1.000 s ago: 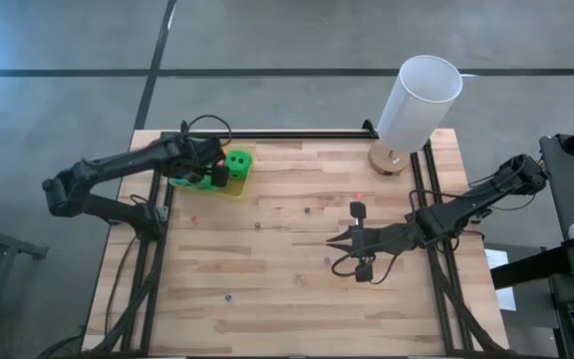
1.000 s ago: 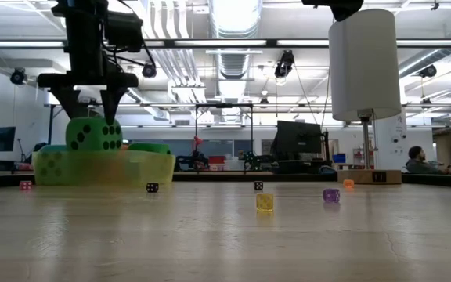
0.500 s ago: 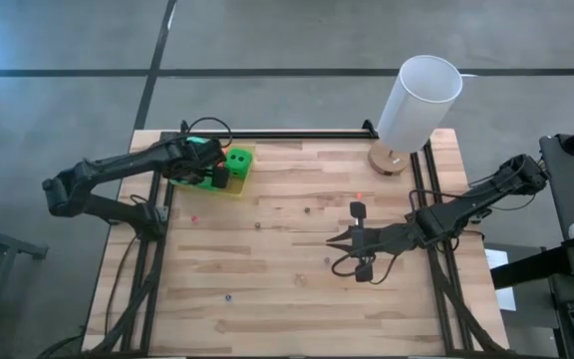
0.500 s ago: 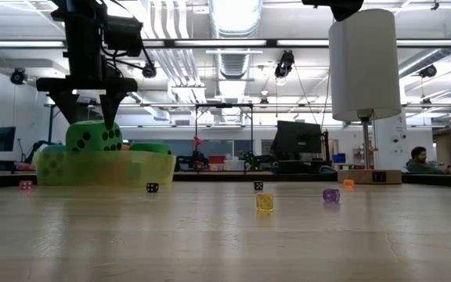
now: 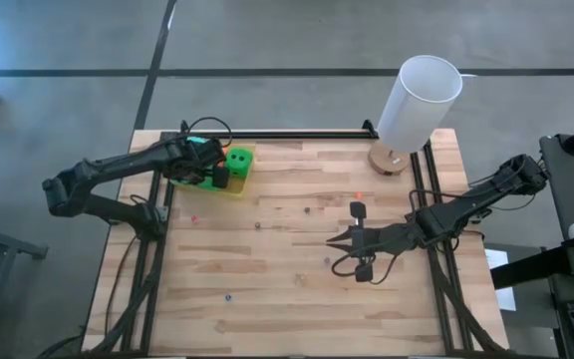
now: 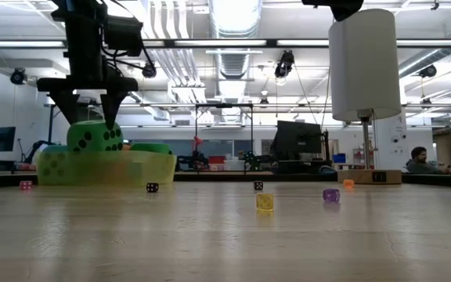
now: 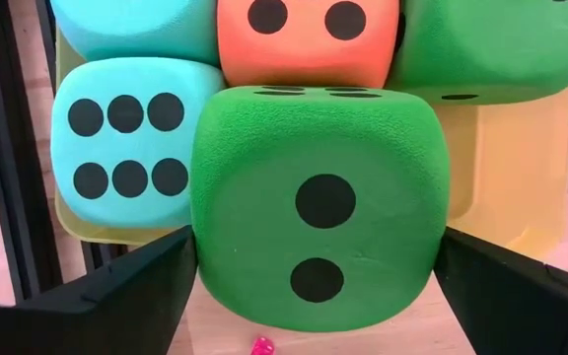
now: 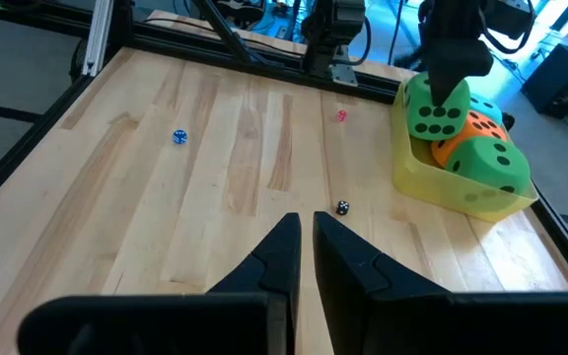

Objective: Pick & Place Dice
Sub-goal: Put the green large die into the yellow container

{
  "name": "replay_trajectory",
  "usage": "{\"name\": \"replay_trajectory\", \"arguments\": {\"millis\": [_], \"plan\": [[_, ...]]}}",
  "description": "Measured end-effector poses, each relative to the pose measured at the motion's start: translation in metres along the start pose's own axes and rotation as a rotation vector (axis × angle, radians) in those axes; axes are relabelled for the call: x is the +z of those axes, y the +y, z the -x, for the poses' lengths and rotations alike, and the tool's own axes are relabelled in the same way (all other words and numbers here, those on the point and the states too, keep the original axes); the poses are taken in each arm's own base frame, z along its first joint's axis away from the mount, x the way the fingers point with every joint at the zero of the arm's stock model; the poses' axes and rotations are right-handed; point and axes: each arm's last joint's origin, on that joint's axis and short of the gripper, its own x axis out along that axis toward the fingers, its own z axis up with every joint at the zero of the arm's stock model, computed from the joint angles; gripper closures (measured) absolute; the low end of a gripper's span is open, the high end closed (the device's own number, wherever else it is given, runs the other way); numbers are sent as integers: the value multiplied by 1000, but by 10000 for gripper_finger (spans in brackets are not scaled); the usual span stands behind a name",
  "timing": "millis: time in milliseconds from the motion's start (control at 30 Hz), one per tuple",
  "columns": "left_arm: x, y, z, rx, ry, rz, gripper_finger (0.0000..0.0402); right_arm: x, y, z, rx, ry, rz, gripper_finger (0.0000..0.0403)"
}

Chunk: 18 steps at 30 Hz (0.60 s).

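While the bench (image 5: 287,269) carries a yellow tray (image 5: 239,186) at its far left corner, five dice (image 7: 319,202) sit piled there; left gripper (image 7: 314,286) straddles the top green one, fingers wide. Right gripper (image 8: 302,247) waits mid-bench, fingers narrow.

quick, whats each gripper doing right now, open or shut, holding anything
Left gripper: open, straddling the top green die in the yellow tray, not gripping it.
Right gripper: shut, empty, hovering over the table.

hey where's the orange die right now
The orange die sits in the yellow tray at the table's far-left corner, wedged among the teal and green dice, below the open left gripper.
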Motion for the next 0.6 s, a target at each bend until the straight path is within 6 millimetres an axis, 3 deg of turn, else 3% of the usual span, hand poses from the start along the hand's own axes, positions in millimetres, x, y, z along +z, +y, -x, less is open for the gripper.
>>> {"name": "replay_trajectory", "arguments": {"millis": [600], "plan": [[5, -1, 12, -12, -10, -1, 2, 0, 0, 0, 0, 0, 0, 374]]}}
